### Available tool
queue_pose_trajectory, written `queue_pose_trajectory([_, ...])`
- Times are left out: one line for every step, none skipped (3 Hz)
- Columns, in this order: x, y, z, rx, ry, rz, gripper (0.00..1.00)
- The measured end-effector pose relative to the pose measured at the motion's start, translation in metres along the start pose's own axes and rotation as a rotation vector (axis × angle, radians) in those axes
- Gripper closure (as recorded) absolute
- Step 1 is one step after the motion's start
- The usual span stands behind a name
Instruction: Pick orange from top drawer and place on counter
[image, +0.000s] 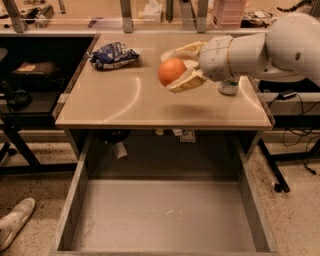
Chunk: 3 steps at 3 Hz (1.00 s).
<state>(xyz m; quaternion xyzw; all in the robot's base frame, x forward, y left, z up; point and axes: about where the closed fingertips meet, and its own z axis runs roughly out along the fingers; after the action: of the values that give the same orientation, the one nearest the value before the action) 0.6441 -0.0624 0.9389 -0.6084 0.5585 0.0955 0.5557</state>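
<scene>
The orange (171, 71) is round and bright, held between the two cream fingers of my gripper (176, 69), which is shut on it. The arm reaches in from the right. The gripper holds the orange above the middle of the tan counter (125, 105), not touching it. The top drawer (165, 215) stands pulled out below the counter's front edge, its grey floor bare. The white bowl is hidden behind the gripper.
A blue crumpled chip bag (113, 54) lies at the counter's back left. A can (229, 88) stands at the right edge under the arm. A long shelf with metal posts (127, 15) runs behind. A white shoe (15, 220) lies on the floor at left.
</scene>
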Motion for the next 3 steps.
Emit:
queue_pose_trajectory([0.02,-0.005,0.036,-0.038,0.049,0.027,1.0])
queue_pose_trajectory([0.046,-0.01,0.058,-0.056,0.116,0.051,1.0])
queue_pose_trajectory([0.075,-0.012,0.068,-0.056,0.173,0.091,1.0])
